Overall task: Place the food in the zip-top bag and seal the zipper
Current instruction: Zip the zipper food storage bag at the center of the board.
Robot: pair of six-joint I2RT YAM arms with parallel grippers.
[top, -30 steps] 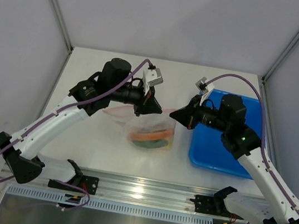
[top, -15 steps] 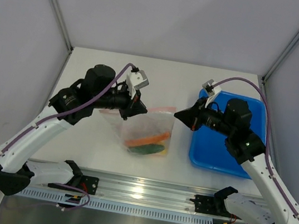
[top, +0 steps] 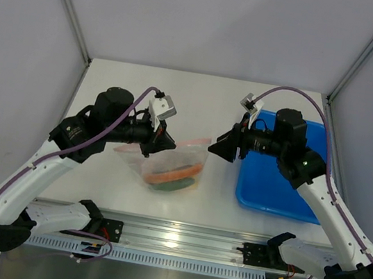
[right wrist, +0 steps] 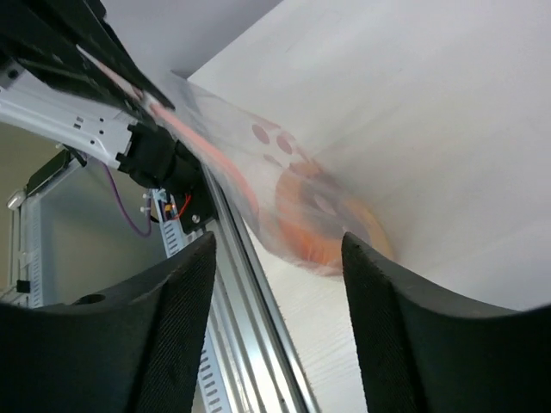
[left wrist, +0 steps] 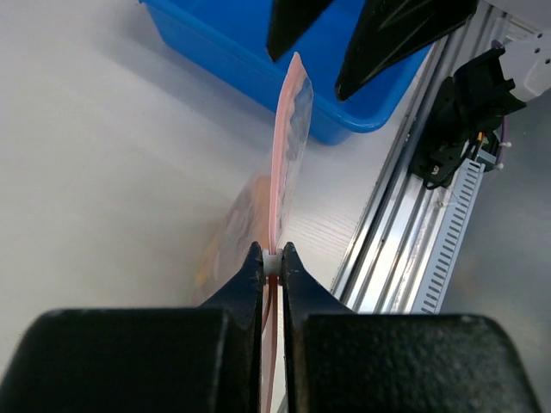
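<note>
We see a white table [top: 199, 99] and grey walls [top: 224, 26]. Our left gripper [top: 167, 143] pinches the bag [top: 185, 156] by its pink strip [left wrist: 288, 129], which runs toward the parted, apparently empty right gripper [top: 217, 148].

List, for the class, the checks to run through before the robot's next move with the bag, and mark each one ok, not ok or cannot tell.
1. Left gripper clamped on the zipper: ok, jaws shut on the pink strip.
2. Right gripper ready to grasp: ok, jaws apart by the far corner of the zip-top bag.
3. Food inside the bag: ok for an orange and a green piece; a third piece, cannot tell.
4. Zipper pressed shut along its whole length: cannot tell.
5. Bag apart from the blue tray: ok, it lies beside it.
</note>
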